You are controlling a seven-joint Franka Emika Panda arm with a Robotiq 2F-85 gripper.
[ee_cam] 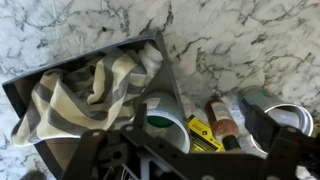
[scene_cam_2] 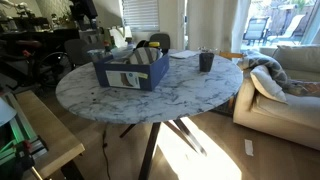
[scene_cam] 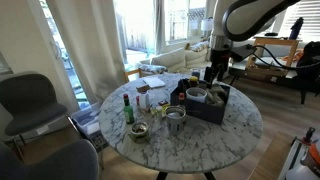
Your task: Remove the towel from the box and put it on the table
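A grey-and-cream striped towel [ee_cam: 90, 85] lies crumpled inside a dark blue box [ee_cam: 150, 45] at the left of the wrist view. The box [scene_cam: 212, 110] stands on the round marble table [scene_cam: 240, 125], with the towel [scene_cam: 216, 96] bulging out of its top. It also shows in an exterior view, where the box [scene_cam_2: 130, 72] holds the towel [scene_cam_2: 142, 56]. My gripper [scene_cam: 212, 72] hangs above the box's far side, apart from the towel. In the wrist view the gripper [ee_cam: 185, 150] is open and empty, with its fingers spread wide.
A white cup is in the box, and next to the box lie a yellow packet [ee_cam: 205, 135], a brown bottle [ee_cam: 225, 120] and a metal tin [ee_cam: 285, 110]. A green bottle [scene_cam: 128, 108], bowls and papers sit on the table. A dark cup [scene_cam_2: 205, 61], chairs and a sofa [scene_cam_2: 285, 85] surround it.
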